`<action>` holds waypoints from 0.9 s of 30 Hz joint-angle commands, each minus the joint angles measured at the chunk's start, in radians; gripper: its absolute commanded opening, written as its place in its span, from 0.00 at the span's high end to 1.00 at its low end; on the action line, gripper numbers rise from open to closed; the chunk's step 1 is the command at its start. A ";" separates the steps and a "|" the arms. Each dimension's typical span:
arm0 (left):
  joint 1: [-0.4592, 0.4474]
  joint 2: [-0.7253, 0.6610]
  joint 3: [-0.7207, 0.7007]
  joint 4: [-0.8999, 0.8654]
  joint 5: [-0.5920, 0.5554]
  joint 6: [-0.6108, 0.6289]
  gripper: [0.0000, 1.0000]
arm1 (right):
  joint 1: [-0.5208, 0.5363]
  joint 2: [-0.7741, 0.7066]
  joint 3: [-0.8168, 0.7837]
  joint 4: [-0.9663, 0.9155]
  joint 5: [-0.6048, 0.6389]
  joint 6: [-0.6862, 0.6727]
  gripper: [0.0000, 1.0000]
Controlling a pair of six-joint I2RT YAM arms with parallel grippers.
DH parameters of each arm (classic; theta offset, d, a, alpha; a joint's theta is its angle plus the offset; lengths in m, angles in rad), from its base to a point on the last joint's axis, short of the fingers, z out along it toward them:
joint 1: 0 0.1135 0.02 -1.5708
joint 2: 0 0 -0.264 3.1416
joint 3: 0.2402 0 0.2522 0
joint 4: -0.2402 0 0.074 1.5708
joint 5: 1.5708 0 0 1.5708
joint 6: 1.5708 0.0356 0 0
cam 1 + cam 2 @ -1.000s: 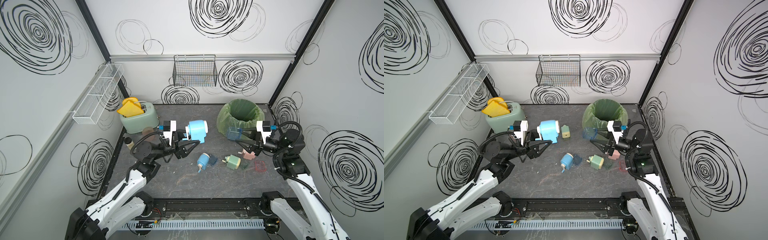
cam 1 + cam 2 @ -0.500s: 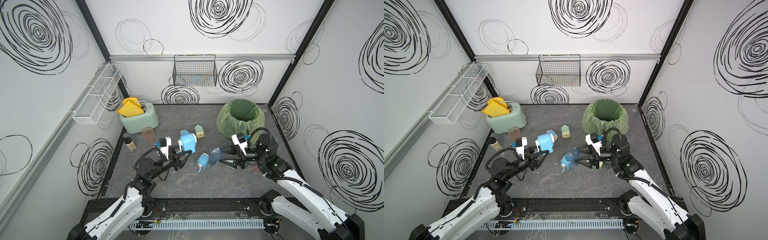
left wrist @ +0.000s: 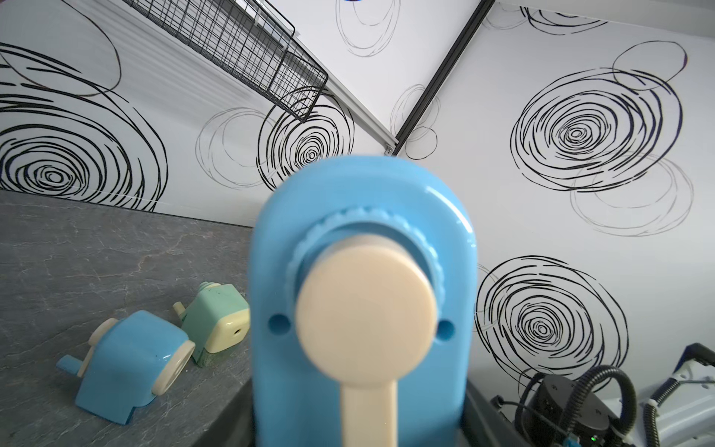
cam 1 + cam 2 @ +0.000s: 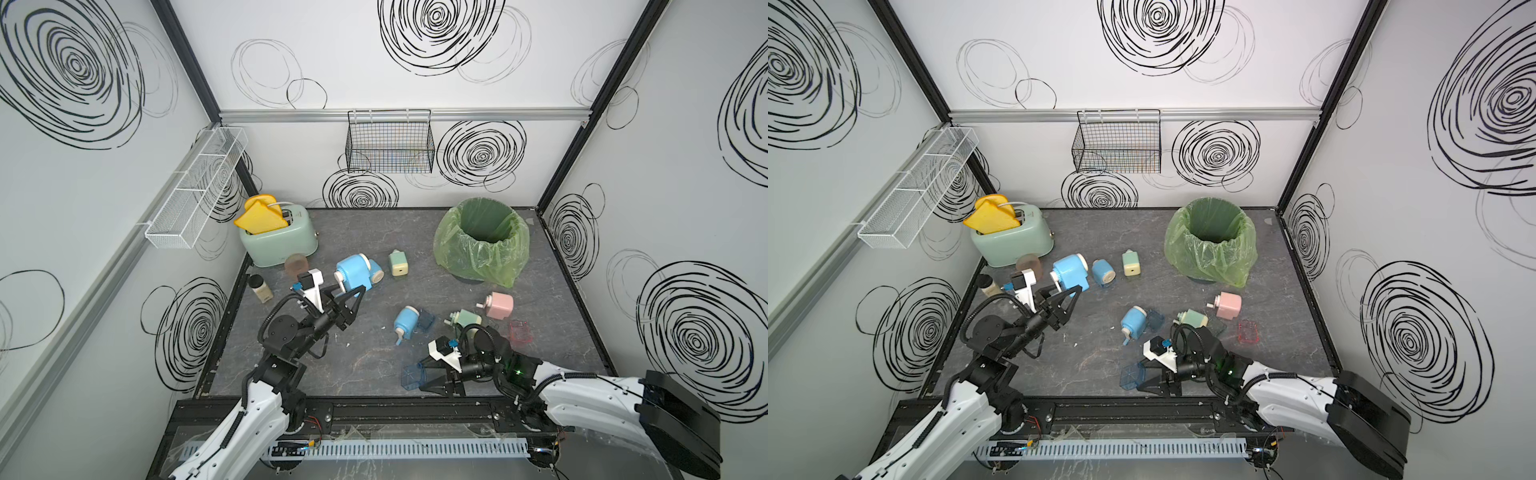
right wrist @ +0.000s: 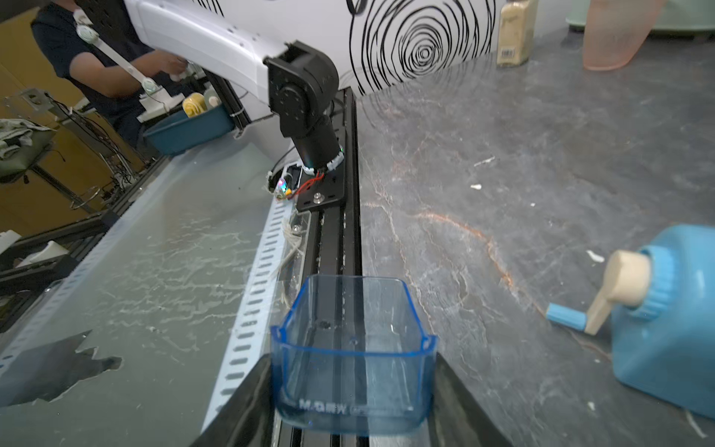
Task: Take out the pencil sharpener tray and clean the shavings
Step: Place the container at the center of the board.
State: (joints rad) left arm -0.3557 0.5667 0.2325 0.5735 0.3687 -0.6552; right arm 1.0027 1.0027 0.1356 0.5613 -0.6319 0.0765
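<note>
Left gripper (image 4: pixel 349 291), right gripper (image 4: pixel 420 377): both clamped.

The dark marbled bench (image 4: pixel 374 232) carries a toaster (image 4: pixel 282 239), cup (image 4: pixel 296 266) and bottle (image 4: pixel 260 287) at its far left and a bagged bin (image 4: pixel 482 245) at its far right. Between them lie a green-and-cream sharpener (image 4: pixel 399 264), pink sharpener (image 4: pixel 498 305), green sharpener (image 4: pixel 467 319), small blue sharpener (image 4: pixel 406 322), pink tray (image 4: pixel 520 332) and white scraps (image 4: pixel 347 344).

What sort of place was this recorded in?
Likely a lab robot cell: swirl-printed walls box in a tabletop, the left arm and right arm mount on a front rail, and a person is outside.
</note>
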 commanded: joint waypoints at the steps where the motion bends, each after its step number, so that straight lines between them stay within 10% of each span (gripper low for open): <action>1: 0.003 -0.011 0.004 0.065 -0.005 -0.008 0.74 | 0.023 0.089 0.001 0.170 0.136 -0.029 0.93; 14: -0.005 -0.010 -0.001 0.064 -0.008 -0.003 0.74 | 0.029 0.343 -0.031 0.316 0.256 -0.041 0.86; 27: -0.007 -0.008 0.002 0.053 -0.007 0.001 0.74 | 0.006 0.249 -0.054 0.149 0.275 -0.108 0.51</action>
State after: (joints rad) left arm -0.3580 0.5667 0.2317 0.5735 0.3683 -0.6544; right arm 1.0187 1.2873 0.0975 0.7574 -0.3538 0.0010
